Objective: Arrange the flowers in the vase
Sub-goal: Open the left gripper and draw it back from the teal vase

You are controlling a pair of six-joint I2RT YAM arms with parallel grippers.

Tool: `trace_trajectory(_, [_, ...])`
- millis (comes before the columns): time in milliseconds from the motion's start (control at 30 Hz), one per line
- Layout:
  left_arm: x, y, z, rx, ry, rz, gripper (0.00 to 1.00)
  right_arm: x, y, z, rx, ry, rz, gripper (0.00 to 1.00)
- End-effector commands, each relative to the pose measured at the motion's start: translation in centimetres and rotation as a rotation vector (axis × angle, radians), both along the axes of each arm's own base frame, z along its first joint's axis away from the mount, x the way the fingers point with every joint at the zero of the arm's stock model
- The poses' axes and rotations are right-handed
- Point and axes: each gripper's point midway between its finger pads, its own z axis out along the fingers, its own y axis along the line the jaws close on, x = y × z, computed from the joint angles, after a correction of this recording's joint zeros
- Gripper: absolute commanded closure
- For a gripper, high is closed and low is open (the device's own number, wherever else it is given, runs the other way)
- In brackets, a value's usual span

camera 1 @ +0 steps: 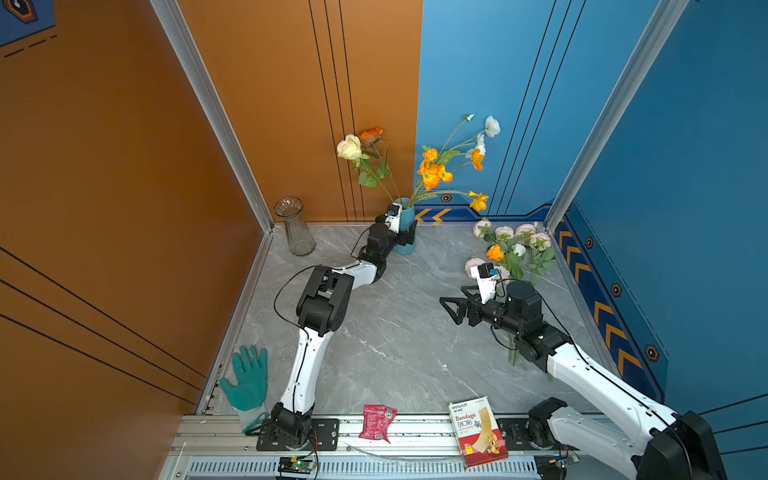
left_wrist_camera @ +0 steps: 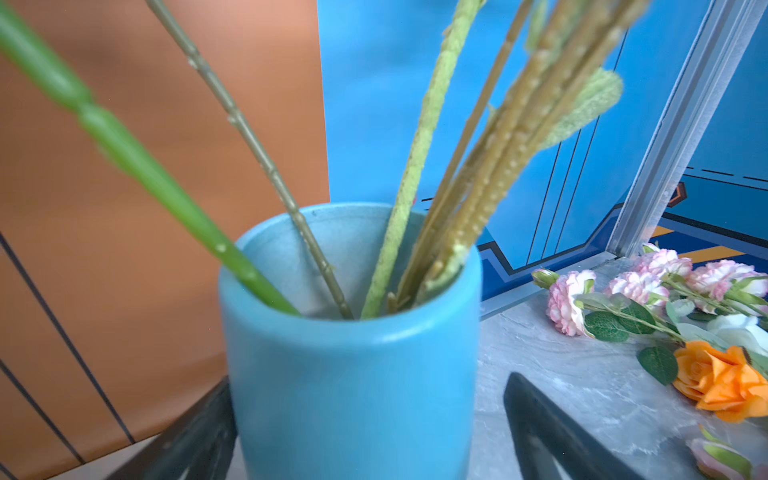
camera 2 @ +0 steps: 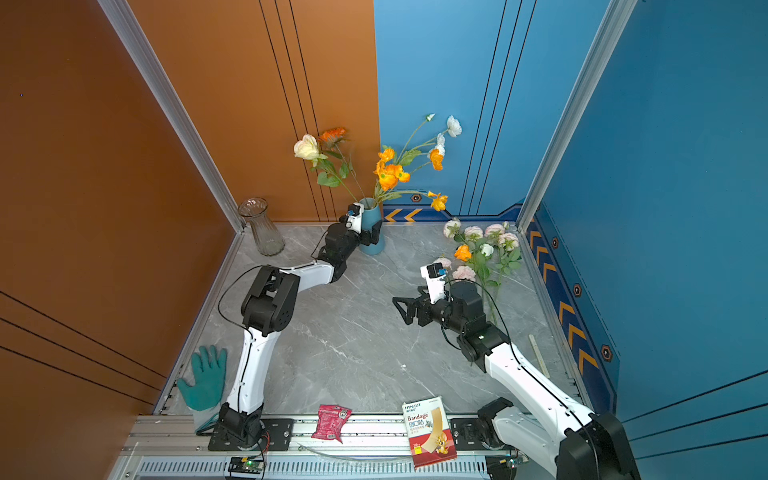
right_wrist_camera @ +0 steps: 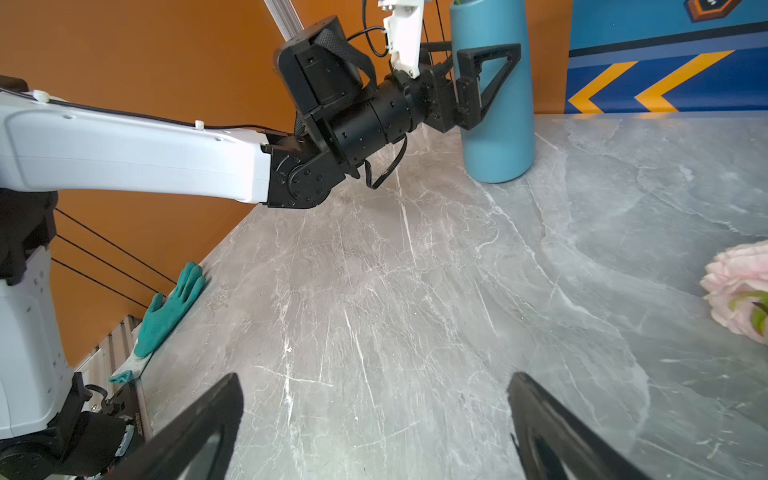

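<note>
A clear glass vase (camera 1: 295, 226) stands far left. The left pincer (camera 1: 405, 226) straddles the blue vase (camera 1: 409, 214) holding upright flowers (camera 1: 432, 174), jaws apart, perhaps brushing one side. The right pincer (camera 1: 449, 311) hangs spread and empty over the counter (camera 1: 395, 353), beside loose flowers (camera 1: 517, 249) lying at the counter's far right

Our left arm (camera 1: 305, 370) rises from the lower left of both top views, elbow bent, to the upper centre. There our left gripper (camera 1: 404, 232) sits level, jaws spread wide. Our right arm (camera 1: 598, 378) enters from the lower right. Our right gripper (camera 1: 449, 311) points left at centre right, jaws wide apart and empty.
</note>
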Motion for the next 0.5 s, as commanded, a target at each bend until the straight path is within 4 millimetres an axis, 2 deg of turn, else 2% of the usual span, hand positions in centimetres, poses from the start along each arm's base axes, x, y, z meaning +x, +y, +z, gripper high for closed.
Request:
trace_trajectory(0, [-1.9,0.5,4.3,-0.065,-0.084,-0.002,0.02,-0.1,-0.1,0.6,0.023,-0.007,-0.011,0.0])
trace_trajectory(300, [-8.6,4.3,3.1,-0.045,-0.073,0.057,0.02,-0.5,0.3,0.2,0.026,-0.004,-0.014,0.0])
trace_trajectory(367, [-10.4,6.0,2.7,-0.025,-0.063,0.109,0.02,-0.5,0.6,0.0,0.015,-0.002,-0.007,0.0])
trace_trajectory(467, [-12.6,10.2,2.6,0.048,-0.053,0.281,0.02,-0.6,1.7,-0.2,-0.012,-0.011,0.014,0.0])
